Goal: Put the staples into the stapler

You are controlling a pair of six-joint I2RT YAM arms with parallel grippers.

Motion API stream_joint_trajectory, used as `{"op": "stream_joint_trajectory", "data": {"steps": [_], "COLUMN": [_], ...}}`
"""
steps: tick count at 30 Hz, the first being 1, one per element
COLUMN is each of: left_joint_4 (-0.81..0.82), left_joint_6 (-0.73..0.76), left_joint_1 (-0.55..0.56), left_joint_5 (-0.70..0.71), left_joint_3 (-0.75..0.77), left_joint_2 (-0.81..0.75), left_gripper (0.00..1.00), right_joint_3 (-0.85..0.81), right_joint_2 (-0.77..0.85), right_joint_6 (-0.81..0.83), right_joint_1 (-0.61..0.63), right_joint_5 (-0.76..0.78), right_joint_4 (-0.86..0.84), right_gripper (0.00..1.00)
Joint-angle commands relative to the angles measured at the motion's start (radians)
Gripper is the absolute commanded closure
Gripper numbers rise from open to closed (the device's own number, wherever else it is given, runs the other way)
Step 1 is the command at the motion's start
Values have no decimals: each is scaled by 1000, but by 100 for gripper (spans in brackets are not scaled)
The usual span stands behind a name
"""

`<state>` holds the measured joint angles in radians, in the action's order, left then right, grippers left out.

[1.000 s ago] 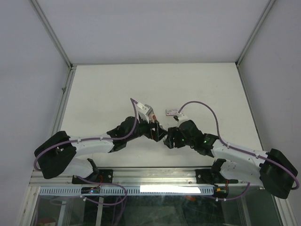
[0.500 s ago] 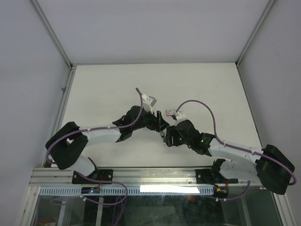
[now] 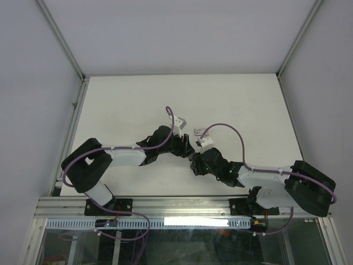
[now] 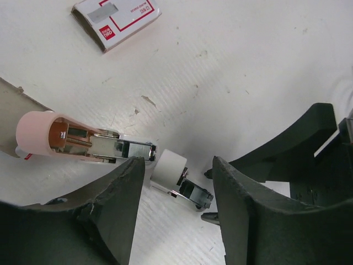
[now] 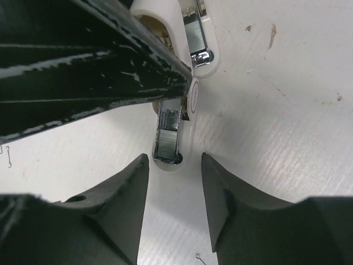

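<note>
The stapler lies open on the table. Its pale pink half [image 4: 52,132] points left and its white half [image 4: 170,170] carries a metal channel [image 5: 170,132]. My left gripper [image 4: 177,165] is open, and the white hinge end sits between its fingers [image 4: 113,207] with a gap on each side. My right gripper [image 5: 175,160] is open too, its tips level with the end of the white half's base. In the top view both grippers, left [image 3: 189,148] and right [image 3: 196,160], meet over the stapler and hide it. The staples [image 4: 117,19] lie just beyond, box [image 3: 201,132] untouched.
The white table [image 3: 127,105] is bounded by a metal frame rail [image 3: 74,118] on the left and walls behind. Loose single staples [image 5: 198,257] lie on the surface near the right gripper. The left gripper's black finger [image 5: 83,66] crosses the right wrist view's top.
The left arm has reached further right, bringing its gripper over the stapler with its jaws narrowing. The right gripper has shifted slightly left and its jaws have also narrowed.
</note>
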<state>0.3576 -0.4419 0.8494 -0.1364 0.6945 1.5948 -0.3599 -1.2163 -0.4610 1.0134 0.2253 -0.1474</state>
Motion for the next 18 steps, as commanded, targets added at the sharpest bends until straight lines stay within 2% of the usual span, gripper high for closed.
{"op": "stream_joint_trajectory", "data": {"steps": [1, 13, 18], "left_joint_4": [46, 98, 63], "left_joint_6": [23, 53, 133], "left_joint_1": [-3, 10, 85], "left_joint_5": [-24, -65, 57], "left_joint_3": [36, 11, 12], "left_joint_2": [24, 53, 43], "left_gripper": [48, 76, 80], "right_joint_3": [21, 34, 26], "right_joint_2": [-19, -113, -142], "right_joint_6": [29, 50, 47], "right_joint_1": [16, 24, 24], "right_joint_5": [70, 81, 85], "right_joint_4": [-138, -185, -187], "right_gripper": [56, 80, 83]}}
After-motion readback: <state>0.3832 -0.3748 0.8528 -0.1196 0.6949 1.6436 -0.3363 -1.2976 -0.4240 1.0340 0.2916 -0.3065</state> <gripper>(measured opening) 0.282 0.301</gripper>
